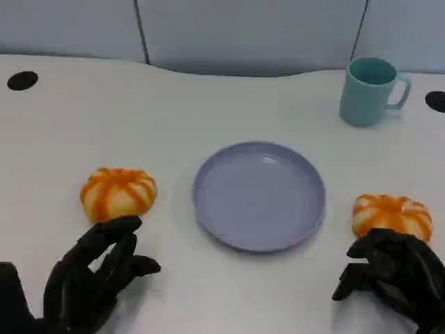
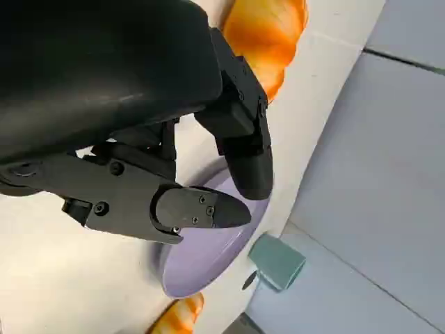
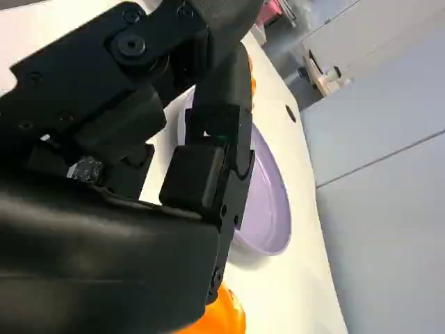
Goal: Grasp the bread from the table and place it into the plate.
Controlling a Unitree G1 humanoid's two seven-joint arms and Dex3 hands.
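Now, plate [image 1: 259,197]: purple, round, mid table, nothing in it.
Cup [image 1: 369,91]: green, far right, well apart from the plate.
Left bread [image 1: 117,193]: on the table, left of the plate.
Right bread [image 1: 391,215]: right of the plate, near the table's right side.
Left hand [image 1: 94,273]: fingers spread, holding nothing, fingertips just beside the left bread.
Right hand [image 1: 396,273]: fingers curled, just beside the right bread; cannot tell if it touches.
Table [image 1: 208,104]: white, bare room between things.

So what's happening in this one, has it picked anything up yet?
Not yet. Two orange bread rolls lie on the white table, one on each side of the purple plate, which holds nothing. The left hand hovers just short of the left bread, fingers apart and holding nothing. The right hand sits beside the right bread, fingers curled, with no clear grip. A teal mug stands behind.
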